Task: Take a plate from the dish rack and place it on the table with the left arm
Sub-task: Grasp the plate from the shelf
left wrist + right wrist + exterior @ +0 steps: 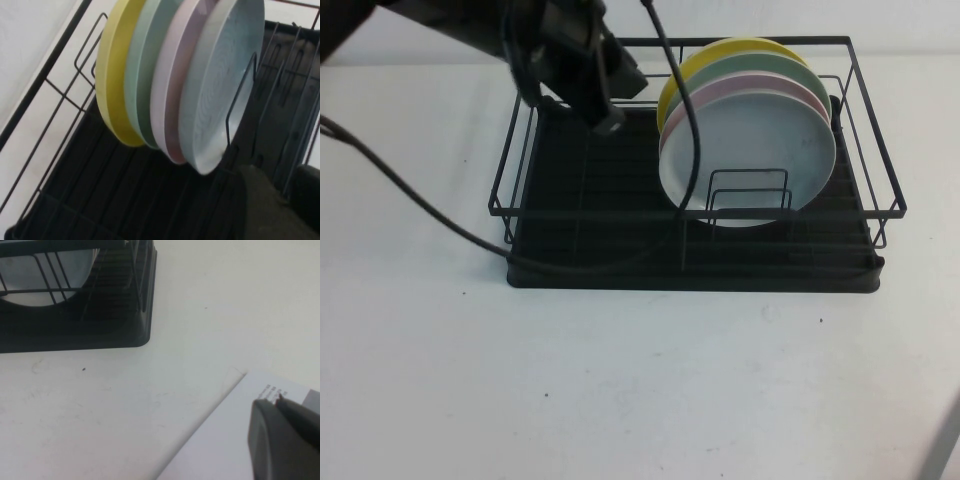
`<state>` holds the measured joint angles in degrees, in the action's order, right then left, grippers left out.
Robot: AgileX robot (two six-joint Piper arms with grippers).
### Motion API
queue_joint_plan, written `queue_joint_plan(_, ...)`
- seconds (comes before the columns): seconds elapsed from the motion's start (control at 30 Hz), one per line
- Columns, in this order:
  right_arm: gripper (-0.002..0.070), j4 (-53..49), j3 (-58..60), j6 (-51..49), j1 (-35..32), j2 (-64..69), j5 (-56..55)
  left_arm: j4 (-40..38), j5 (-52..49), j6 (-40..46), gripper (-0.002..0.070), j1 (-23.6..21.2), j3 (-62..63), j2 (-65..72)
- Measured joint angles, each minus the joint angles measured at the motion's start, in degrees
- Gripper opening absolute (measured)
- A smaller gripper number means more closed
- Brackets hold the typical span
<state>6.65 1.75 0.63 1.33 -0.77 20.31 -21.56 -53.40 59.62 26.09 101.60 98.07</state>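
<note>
Nearest, bare white tabletop [640, 390] spreads before the dish rack [695, 270], where the grey-blue plate [752, 160] stands on edge fronting the pink, green and yellow ones, the left end effector [605, 95] hovering over the rack's far-left rim, the right end effector [282, 440] low beside paper, both grips empty.
</note>
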Motion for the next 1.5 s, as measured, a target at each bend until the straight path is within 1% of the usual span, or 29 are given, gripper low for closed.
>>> queue_joint_plan(0.13, -0.0018, 0.0, 0.0, 0.0, 0.0, 0.0, 0.0, -0.45, 3.64, 0.0, 0.0305, 2.18, 2.75, 4.45)
queue_joint_plan(0.2, -0.0018, 0.0, 0.0, 0.0, 0.0, 0.0, 0.0, -1.97, 5.82, 0.0, 0.0374, 2.86, 2.9, 6.09)
queue_joint_plan(0.3, -0.0018, 0.0, 0.0, 0.0, 0.0, 0.0, 0.0, -5.57, 7.9, -0.12, 0.0412, 3.52, 3.14, 8.78)
queue_joint_plan(0.43, -0.0018, 0.0, 0.0, 0.0, 0.0, 0.0, 0.0, -10.56, 9.87, 4.13, 0.0426, 3.75, 3.13, 12.07)
queue_joint_plan(0.57, -0.0018, 0.0, 0.0, 0.0, 0.0, 0.0, 0.0, -15.22, 11.78, 9.77, 0.0428, 3.85, 3.13, 14.03)
queue_joint_plan(0.7, -0.0018, 0.0, 0.0, 0.0, 0.0, 0.0, 0.0, -18.53, 13.99, 13.51, 0.0429, 4.18, 3.13, 15.13)
queue_joint_plan(0.97, -0.0018, 0.0, 0.0, 0.0, 0.0, 0.0, 0.0, -19.49, 17.92, 16.46, 0.043, 4.18, 3.16, 18.53)
queue_joint_plan(1.1, -0.0018, 0.0, 0.0, 0.0, 0.0, 0.0, 0.0, -19.62, 21.46, 16.91, 0.043, 4.18, 3.16, 20.41)
queue_joint_plan(1.27, -0.0018, 0.0, 0.0, 0.0, 0.0, 0.0, 0.0, -19.86, 22.86, 17.14, 0.0424, 4.18, 3.16, 22.03)
queue_joint_plan(1.3, -0.0018, 0.0, 0.0, 0.0, 0.0, 0.0, 0.0, -19.86, 22.96, 17.14, 0.0414, 4.18, 3.16, 22.17)
queue_joint_plan(1.37, -0.0018, 0.0, 0.0, 0.0, 0.0, 0.0, 0.0, -19.86, 23.41, 17.14, 0.0359, 4.18, 3.16, 22.3)
queue_joint_plan(1.4, -0.0018, 0.0, 0.0, 0.0, 0.0, 0.0, 0.0, -19.86, 23.49, 17.14, 0.0313, 4.18, 3.16, 22.38)
queue_joint_plan(1.5, -0.0018, 0.0, 0.0, 0.0, 0.0, 0.0, 0.0, -19.88, 24.03, 17.14, 0.0144, 4.18, 3.16, 22.22)
